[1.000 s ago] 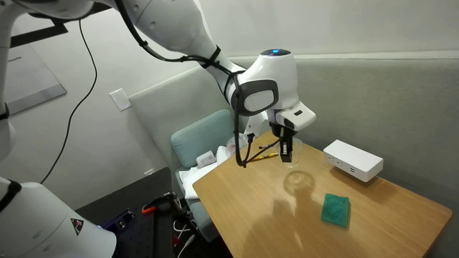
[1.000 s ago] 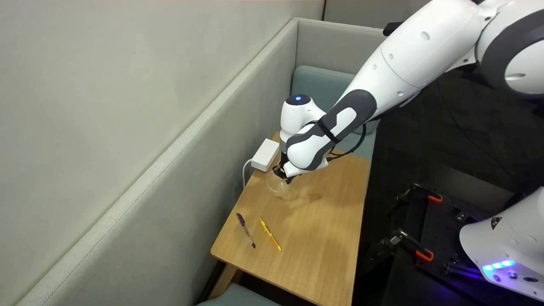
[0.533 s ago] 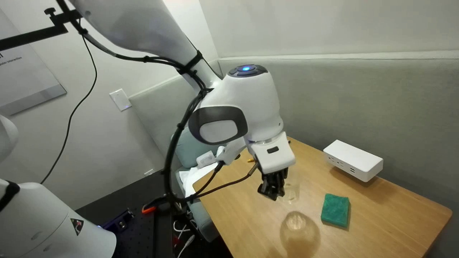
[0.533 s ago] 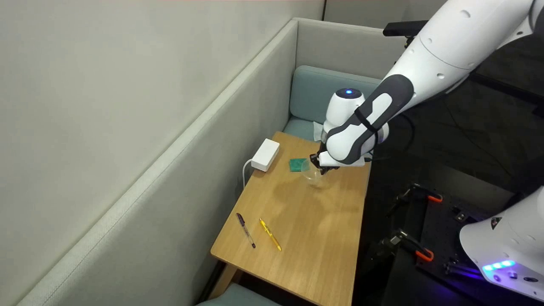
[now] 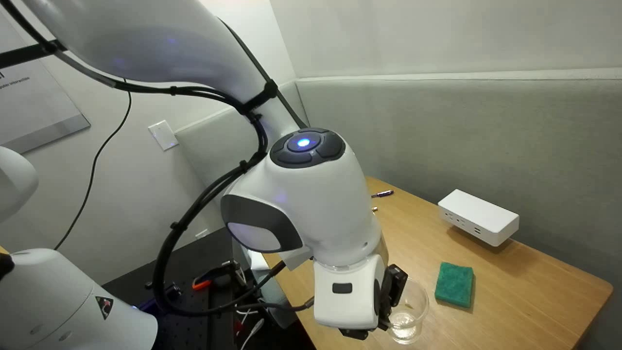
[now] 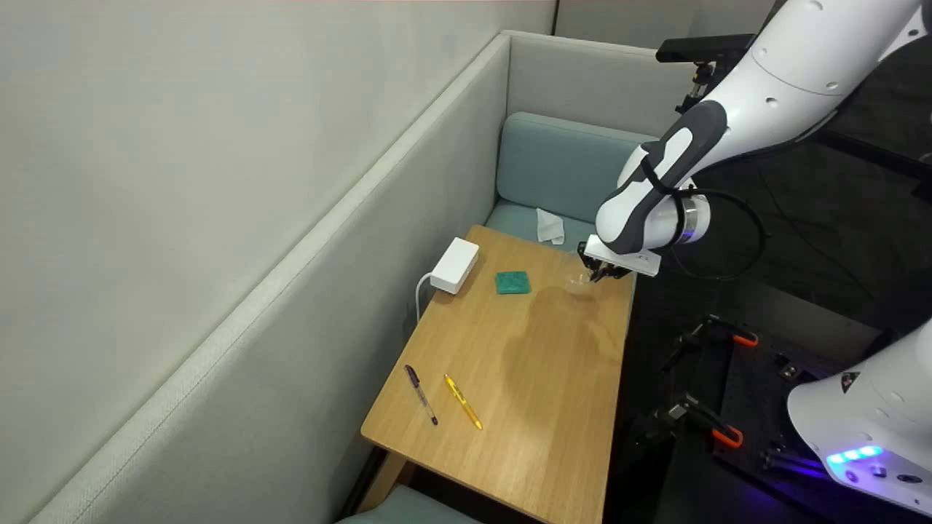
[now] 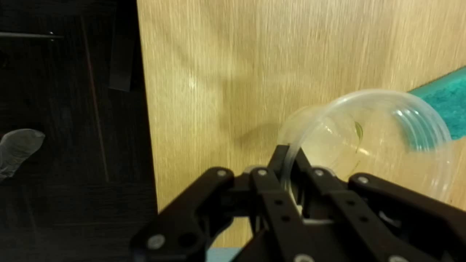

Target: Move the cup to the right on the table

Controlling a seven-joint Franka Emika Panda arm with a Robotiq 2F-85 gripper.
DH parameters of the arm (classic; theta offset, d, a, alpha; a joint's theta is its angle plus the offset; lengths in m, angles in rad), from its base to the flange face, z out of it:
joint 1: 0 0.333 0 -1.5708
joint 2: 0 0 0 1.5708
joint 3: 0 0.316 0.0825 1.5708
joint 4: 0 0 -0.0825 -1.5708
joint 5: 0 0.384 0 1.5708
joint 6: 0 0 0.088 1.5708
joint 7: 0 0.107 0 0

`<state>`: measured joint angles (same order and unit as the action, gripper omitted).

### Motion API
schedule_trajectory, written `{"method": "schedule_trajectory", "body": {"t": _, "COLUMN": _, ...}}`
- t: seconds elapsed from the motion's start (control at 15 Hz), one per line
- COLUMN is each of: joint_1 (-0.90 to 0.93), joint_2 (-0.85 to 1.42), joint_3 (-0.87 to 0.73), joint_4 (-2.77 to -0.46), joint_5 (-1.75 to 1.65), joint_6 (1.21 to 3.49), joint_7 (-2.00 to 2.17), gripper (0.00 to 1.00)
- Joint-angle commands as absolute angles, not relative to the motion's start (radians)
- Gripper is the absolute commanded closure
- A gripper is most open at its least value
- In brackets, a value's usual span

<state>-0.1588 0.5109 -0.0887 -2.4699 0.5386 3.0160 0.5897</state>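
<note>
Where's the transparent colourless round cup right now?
The transparent colourless round cup is right of centre in the wrist view, its rim pinched by the black gripper; the green square pad shows partly through it, at the right edge.

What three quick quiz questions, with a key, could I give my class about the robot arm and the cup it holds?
1. True or false: the gripper pinches the cup by its wall.
2. In both exterior views, which is nearest the cup? A) white box B) green pad C) purple pen
3. Fill in: the light near the end of the arm glows ____.

Key: 1 true; 2 B; 3 blue.
</note>
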Motion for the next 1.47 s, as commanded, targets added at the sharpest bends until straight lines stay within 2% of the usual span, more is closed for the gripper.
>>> {"method": "schedule_trajectory", "body": {"t": 0.0, "joint_1": -0.208, "joint_2": 0.55, "joint_3": -0.043, "joint_4": -2.43, "joint_5": 0.57, "joint_6": 3.051, "joint_7": 0.587, "gripper": 0.99}}
{"method": "schedule_trajectory", "body": {"t": 0.67, "joint_1": -0.262, "joint_2": 0.763, "joint_3": 0.02, "joint_4": -2.253, "joint_5": 0.589, "joint_6": 3.07, "joint_7": 0.584, "gripper": 0.99}}
{"method": "schedule_trajectory", "body": {"t": 0.73, "joint_1": -0.255, "joint_2": 0.759, "joint_3": 0.016, "joint_4": -2.253, "joint_5": 0.59, "joint_6": 3.074, "joint_7": 0.584, "gripper": 0.69}}
{"method": "schedule_trajectory", "body": {"t": 0.8, "joint_1": -0.253, "joint_2": 0.731, "joint_3": 0.015, "joint_4": -2.271, "joint_5": 0.596, "joint_6": 3.082, "joint_7": 0.583, "gripper": 0.68}}
{"method": "schedule_trajectory", "body": {"t": 0.87, "joint_1": -0.251, "joint_2": 0.711, "joint_3": 0.014, "joint_4": -2.287, "joint_5": 0.6, "joint_6": 3.087, "joint_7": 0.581, "gripper": 0.63}}
{"method": "schedule_trajectory", "body": {"t": 1.2, "joint_1": -0.285, "joint_2": 0.51, "joint_3": 0.063, "joint_4": -2.464, "joint_5": 0.576, "joint_6": 3.137, "joint_7": 0.525, "gripper": 0.26}}
{"method": "schedule_trajectory", "body": {"t": 1.4, "joint_1": -0.245, "joint_2": 0.348, "joint_3": 0.042, "joint_4": -2.586, "joint_5": 0.548, "joint_6": 3.106, "joint_7": 0.487, "gripper": 0.04}}
